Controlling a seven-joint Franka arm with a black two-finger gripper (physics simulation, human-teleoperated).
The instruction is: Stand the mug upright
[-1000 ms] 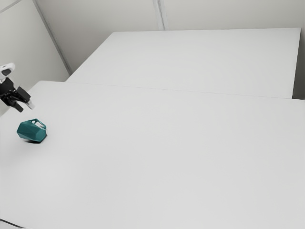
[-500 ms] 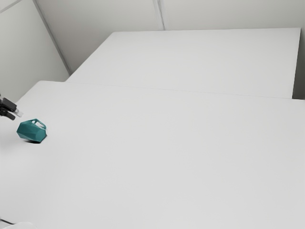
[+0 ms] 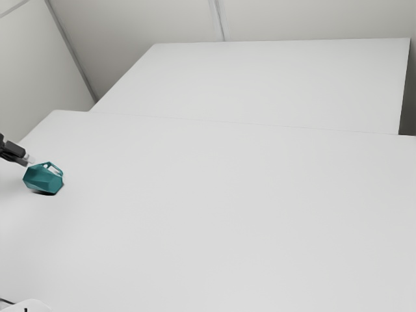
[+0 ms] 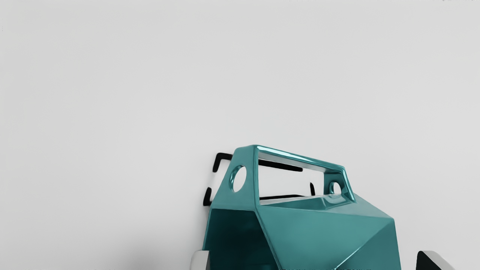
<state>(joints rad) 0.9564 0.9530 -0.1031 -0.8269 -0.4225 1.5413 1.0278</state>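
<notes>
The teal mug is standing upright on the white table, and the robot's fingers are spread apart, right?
Not quite: the teal mug is lying on its side, as the exterior view shows. It is on the white table, and the fingers are spread apart.

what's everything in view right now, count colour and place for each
mug: one, teal, lying on its side near the exterior view's left edge, handle up
dark marks: several, black, beside the handle, perhaps tape or drawn lines
table: one, white, under the mug
second surface: one, white, beyond the table
walls: two, pale grey, behind and at the exterior view's left
cable-like line: one, dark, lower left corner of the exterior view
rounded part: one, white, same corner, cannot tell what it is
gripper: one, black with pale fingertips, open at the mug
</notes>
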